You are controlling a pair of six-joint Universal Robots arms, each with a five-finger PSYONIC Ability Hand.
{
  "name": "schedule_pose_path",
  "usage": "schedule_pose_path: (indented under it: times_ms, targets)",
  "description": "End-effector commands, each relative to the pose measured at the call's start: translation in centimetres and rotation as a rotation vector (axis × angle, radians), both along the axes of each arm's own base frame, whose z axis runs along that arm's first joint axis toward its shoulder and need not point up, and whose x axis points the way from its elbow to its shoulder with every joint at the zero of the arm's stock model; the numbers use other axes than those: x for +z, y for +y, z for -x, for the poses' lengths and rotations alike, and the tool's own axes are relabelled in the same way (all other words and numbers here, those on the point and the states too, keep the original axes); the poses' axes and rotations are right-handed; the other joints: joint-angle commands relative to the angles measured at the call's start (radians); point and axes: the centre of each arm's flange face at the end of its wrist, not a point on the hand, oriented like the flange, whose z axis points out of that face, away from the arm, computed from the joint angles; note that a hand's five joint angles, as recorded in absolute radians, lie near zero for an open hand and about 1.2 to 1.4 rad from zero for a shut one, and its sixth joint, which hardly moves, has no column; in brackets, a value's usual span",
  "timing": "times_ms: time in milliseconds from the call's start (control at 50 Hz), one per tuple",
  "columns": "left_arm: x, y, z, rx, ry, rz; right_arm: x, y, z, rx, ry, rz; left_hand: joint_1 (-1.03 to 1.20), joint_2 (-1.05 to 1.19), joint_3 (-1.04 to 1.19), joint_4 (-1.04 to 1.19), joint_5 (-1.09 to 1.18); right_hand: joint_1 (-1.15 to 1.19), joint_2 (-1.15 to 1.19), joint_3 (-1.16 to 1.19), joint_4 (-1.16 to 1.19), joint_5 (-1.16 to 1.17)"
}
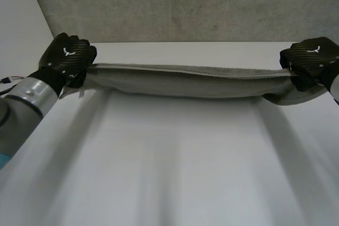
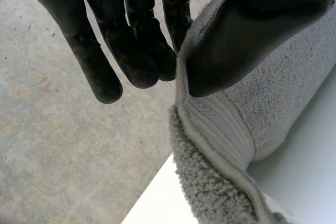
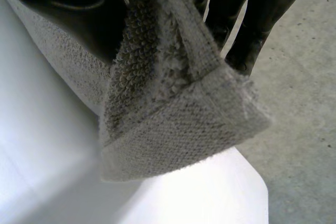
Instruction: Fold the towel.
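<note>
**Towel held taut between both hands**

Nearest to us lies the white table (image 1: 175, 173), bare in front of both hands. The left arm (image 1: 26, 99) reaches in over it.

The left hand (image 1: 69, 56) grips one end of the towel (image 1: 190, 82), and the right hand (image 1: 312, 56) grips the other end. The grey towel runs in a long, narrow, doubled band from hand to hand, sagging a little in the middle. We cannot tell whether its lower edge touches the table.

In the left wrist view, the thumb (image 2: 236, 40) presses on one face of the towel. The fingers (image 2: 131, 40) lie nearly straight against the other face, so the cloth is pinched at its end edge. The ribbed border and the fluffy hem hang just below the thumb.

In the right wrist view, the thumb (image 3: 68, 9) and the fingers (image 3: 262, 19) close on the towel from either side. A folded corner hangs down past the fingertips.

Beyond both hands, past the table's far edge, lies a speckled grey floor (image 1: 185, 3).
</note>
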Motion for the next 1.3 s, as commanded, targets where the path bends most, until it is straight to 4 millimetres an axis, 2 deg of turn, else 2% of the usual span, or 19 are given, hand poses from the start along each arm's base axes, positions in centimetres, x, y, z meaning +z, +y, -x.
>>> schedule_pose_path:
  times_ms: [20, 200, 260, 280, 300, 340, 360, 460, 480, 580, 740, 920, 940, 960, 980, 1000, 1040, 1140, 1300]
  targets:
    - [-0.4, 3.0, -2.4, 0.018, -0.019, -0.109, -0.1, 2.4, 1.7, 0.070, 0.057, -0.103, 0.141, 0.050, 0.053, 0.040, 0.101, 0.067, 0.098, 0.068, 0.054, 0.045]
    - [1.0, 2.3, -5.8, 0.054, -0.007, -0.068, -0.8, 3.3, 2.5, 0.177, 0.225, -0.157, 0.141, 0.050, 0.053, 0.040, 0.101, 0.067, 0.098, 0.068, 0.054, 0.045]
    - [1.5, 1.5, -6.0, 0.041, -0.003, -0.047, -1.6, 2.0, 2.3, 0.195, 0.248, -0.157, 0.141, 0.050, 0.053, 0.040, 0.101, 0.067, 0.098, 0.068, 0.054, 0.045]
    - [1.3, 0.9, -5.7, 0.028, -0.004, -0.047, -2.2, 0.7, 2.1, 0.197, 0.247, -0.163, 0.141, 0.050, 0.053, 0.040, 0.101, 0.067, 0.098, 0.068, 0.054, 0.045]
    - [1.3, 0.9, -5.7, 0.028, -0.004, -0.047, -2.2, 0.7, 2.1, 0.197, 0.247, -0.163, 0.141, 0.050, 0.053, 0.040, 0.101, 0.067, 0.098, 0.068, 0.054, 0.045]
    - [-0.4, -0.9, -3.9, -0.027, -0.005, -0.092, -3.1, -1.8, 1.5, 0.185, 0.257, -0.150, 0.141, 0.050, 0.053, 0.040, 0.101, 0.067, 0.098, 0.068, 0.054, 0.045]
    - [-0.4, -0.9, -3.8, -0.028, -0.005, -0.092, -3.1, -1.8, 1.5, 0.185, 0.257, -0.150, 0.141, 0.050, 0.053, 0.040, 0.101, 0.067, 0.098, 0.068, 0.054, 0.045]
    - [-3.6, -4.8, 0.1, -0.063, -0.020, -0.148, -4.5, -5.5, -1.7, 0.153, 0.312, -0.083, 0.141, 0.050, 0.053, 0.040, 0.101, 0.067, 0.098, 0.068, 0.054, 0.045]
    - [-3.6, -4.8, 0.1, -0.063, -0.020, -0.148, -4.5, -5.5, -1.7, 0.153, 0.312, -0.082, 0.141, 0.050, 0.053, 0.040, 0.101, 0.067, 0.098, 0.068, 0.054, 0.045]
    - [-6.5, -9.0, 1.1, -0.022, -0.029, -0.184, -5.4, -9.0, -3.0, 0.109, 0.273, 0.030, 0.141, 0.050, 0.053, 0.040, 0.101, 0.067, 0.098, 0.068, 0.054, 0.045]
    - [-8.3, -12.4, 2.3, 0.003, -0.030, -0.179, -6.8, -11.0, -4.4, 0.093, 0.241, 0.081, 0.141, 0.050, 0.053, 0.040, 0.101, 0.067, 0.098, 0.068, 0.054, 0.045]
    - [-9.4, -14.3, 2.3, 0.048, -0.027, -0.161, -8.8, -12.3, -5.1, 0.073, 0.255, 0.071, 0.106, 0.015, 0.018, 0.005, 0.066, 0.048, 0.079, 0.048, 0.034, 0.025]
    - [-9.6, -14.3, 2.3, 0.048, -0.026, -0.164, -9.1, -12.4, -5.1, 0.067, 0.258, 0.069, -0.208, -0.299, -0.296, -0.309, -0.248, -0.141, -0.110, -0.141, -0.154, -0.163]
    - [-9.6, -14.3, 2.3, 0.048, -0.026, -0.164, -9.5, -12.6, -5.1, 0.058, 0.262, 0.064, -0.211, -0.302, -0.299, -0.312, -0.251, -0.521, -0.490, -0.521, -0.534, -0.543]
    - [-9.6, -14.3, 2.4, 0.048, -0.026, -0.162, -9.5, -12.6, -5.1, 0.058, 0.262, 0.063, -0.580, -0.671, -0.668, -0.682, -0.620, -0.525, -0.494, -0.524, -0.538, -0.547]
    - [-9.8, -14.3, 2.4, 0.052, -0.026, -0.167, -9.8, -12.8, -5.0, 0.043, 0.262, 0.061, -0.918, -1.009, -1.006, -1.019, -0.958, -1.037, -1.005, -1.036, -1.050, -1.059]
    - [-10.1, -14.3, 2.4, 0.062, -0.027, -0.170, -9.9, -13.0, -4.9, 0.015, 0.265, 0.064, -1.064, -1.155, -1.152, -1.165, -1.104, -1.155, -1.124, -1.154, -1.168, -1.177]
    - [-9.9, -14.3, 2.4, 0.095, -0.003, -0.180, -9.4, -13.4, -5.2, -0.060, 0.245, 0.107, -1.060, -1.151, -1.147, -1.161, -1.099, -1.155, -1.124, -1.154, -1.168, -1.177]
    - [-7.9, -13.7, 2.2, 0.105, 0.078, -0.212, -5.8, -12.2, -5.4, -0.111, 0.081, 0.142, -1.048, -1.139, -1.136, -1.149, -1.088, -1.155, -1.124, -1.154, -1.168, -1.177]
